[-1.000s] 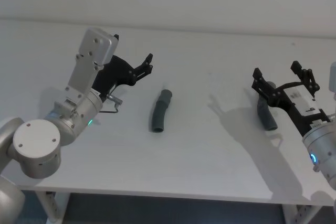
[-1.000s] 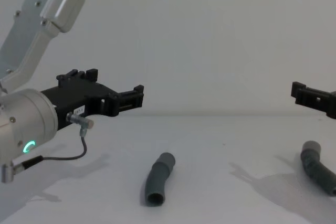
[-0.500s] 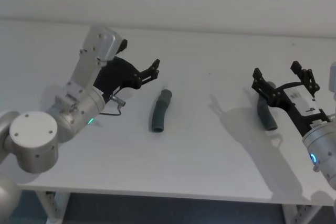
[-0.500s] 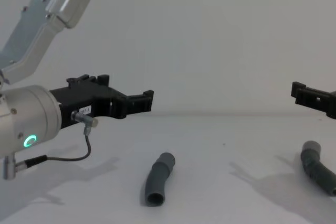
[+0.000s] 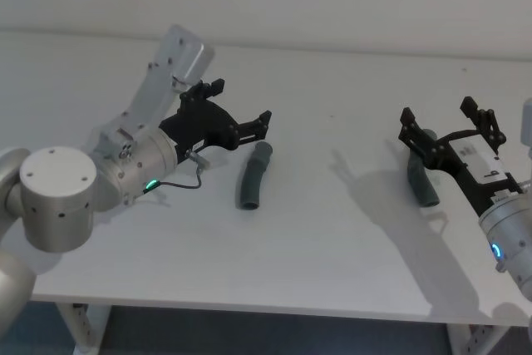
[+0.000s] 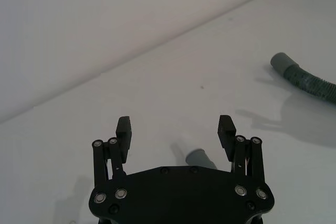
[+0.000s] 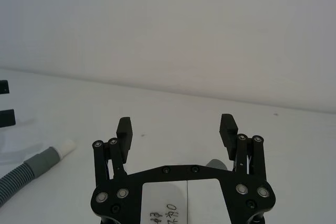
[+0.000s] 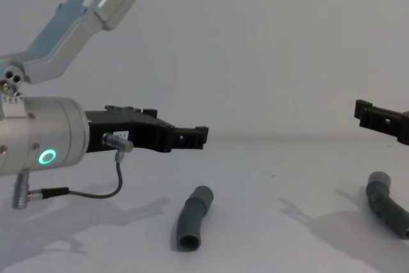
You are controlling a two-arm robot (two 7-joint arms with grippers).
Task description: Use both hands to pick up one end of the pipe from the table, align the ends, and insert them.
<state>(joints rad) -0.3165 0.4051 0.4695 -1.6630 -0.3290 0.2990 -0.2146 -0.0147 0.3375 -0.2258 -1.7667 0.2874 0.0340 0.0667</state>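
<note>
Two dark grey bent pieces of the pipe lie apart on the table [image 5: 332, 230]. The middle piece [image 5: 253, 175] [image 8: 192, 217] points its open mouth toward me. My left gripper [image 5: 241, 103] [image 8: 195, 137] hangs open above the table, just left of that piece's far end. The left wrist view shows this gripper [image 6: 175, 125] with the collar end [image 6: 198, 157] under its palm. The other piece [image 5: 421, 180] [image 8: 386, 209] lies beneath my right gripper [image 5: 438, 112] [image 7: 176, 125], which is open and raised. A white spigot [image 7: 66, 147] tips the middle piece.
A thin grey cable [image 8: 96, 190] loops under the left wrist, whose ring [image 8: 46, 156] glows green. The pale wall [image 8: 268, 43] rises behind the table. Bare table surface lies between the two pieces and along the front edge.
My left arm has swung right and forward, bringing its open gripper close to the middle piece's far end. The right arm and both pieces have not moved.
</note>
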